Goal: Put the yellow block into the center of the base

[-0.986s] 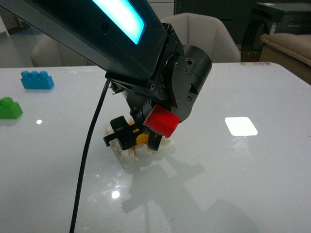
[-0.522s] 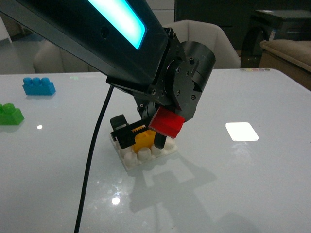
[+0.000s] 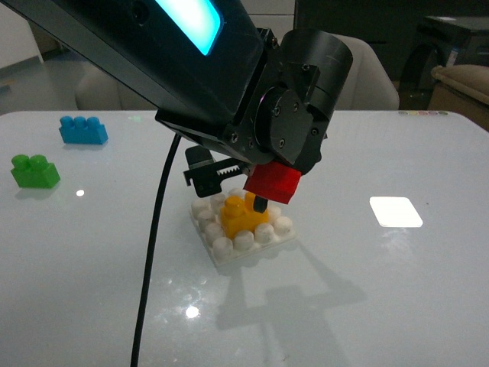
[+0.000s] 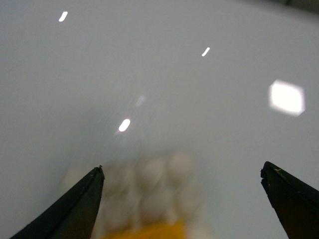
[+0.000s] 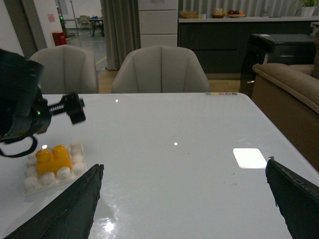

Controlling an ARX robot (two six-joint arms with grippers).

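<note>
The yellow block [image 3: 243, 216] sits on the middle studs of the base [image 3: 243, 243], with a ring of white studs showing all round it, and from the right wrist view it looks level rather than cocked. The left gripper [image 3: 229, 186] hangs just above it with its jaws spread wide and nothing between them; in the left wrist view the two dark fingertips [image 4: 79, 209] stand far apart with the block blurred below and between them. One finger [image 3: 258, 205] in the front view looks very near the block's far side, though whether it touches cannot be told. That is the main hazard, in my judgement: if the arm lifts at a slant, or drags sideways, that finger could catch a stud and tip the block or slide the light base across the glossy worktop [image 3: 397, 290]. A second worry is seating, since the pictures do not show whether the block is pressed fully home; a half-seated block could pop off at a nudge. The right gripper [image 5: 184, 199] is well off to the side, jaws wide and empty, and poses no threat where it is.
</note>
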